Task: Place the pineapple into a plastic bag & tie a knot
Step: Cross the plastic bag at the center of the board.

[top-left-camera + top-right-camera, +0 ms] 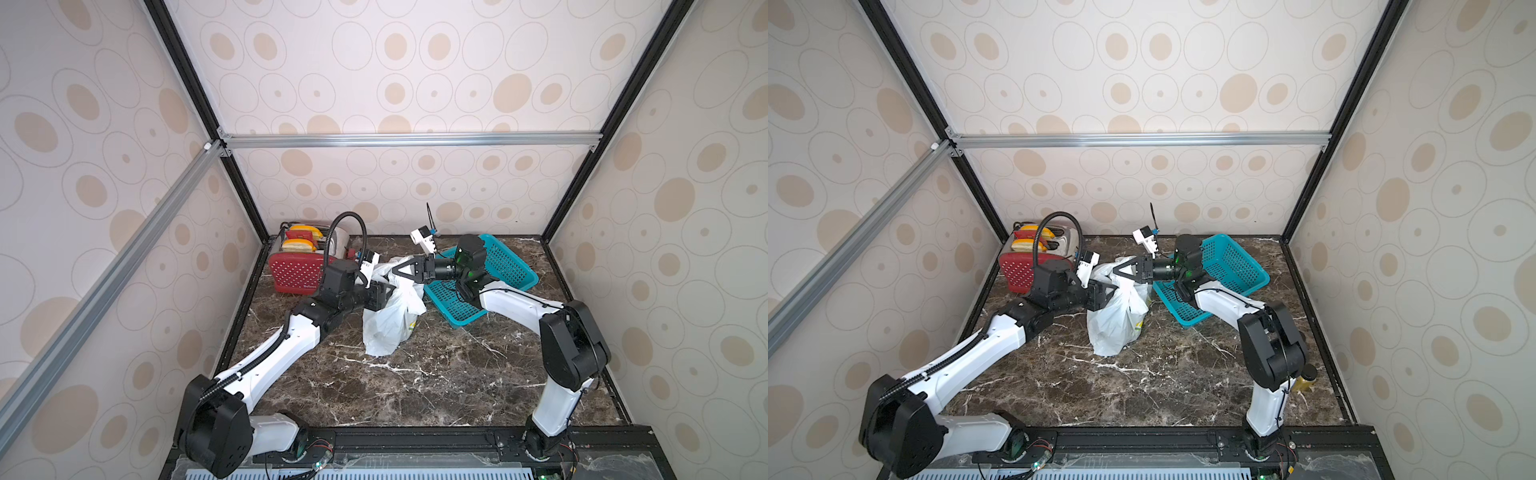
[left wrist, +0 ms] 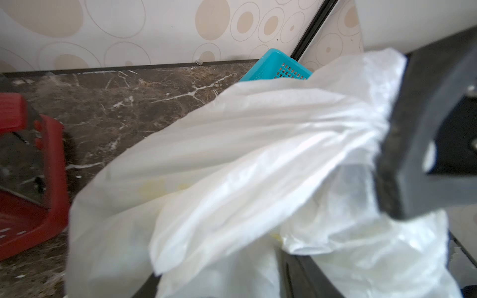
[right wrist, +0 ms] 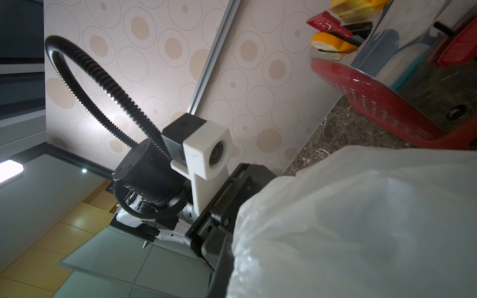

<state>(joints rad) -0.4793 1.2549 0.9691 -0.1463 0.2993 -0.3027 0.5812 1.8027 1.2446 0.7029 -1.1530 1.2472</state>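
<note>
The plastic bag (image 1: pixel 388 322) stands whitish and crumpled on the marble table (image 1: pixel 415 386), with a yellow and green print low on its side (image 1: pixel 1137 322). My right gripper (image 1: pixel 395 268) is shut on a bunched strip at the bag's top, and its dark finger (image 2: pixel 418 144) shows pinching the film. My left gripper (image 1: pixel 386 296) is at the bag's upper left side. It is open, its two fingers apart with loose film (image 2: pixel 219 278) lying between them. The pineapple is hidden. No knot shows. In the right wrist view the bag (image 3: pixel 361 219) covers that gripper's own jaws.
A red toaster (image 1: pixel 297 270) holding bread slices stands at the back left, close behind my left wrist. A teal mesh basket (image 1: pixel 505 266) lies at the back right under my right forearm. Patterned walls enclose three sides. A small yellow jar (image 1: pixel 1307 380) sits behind the right arm's elbow.
</note>
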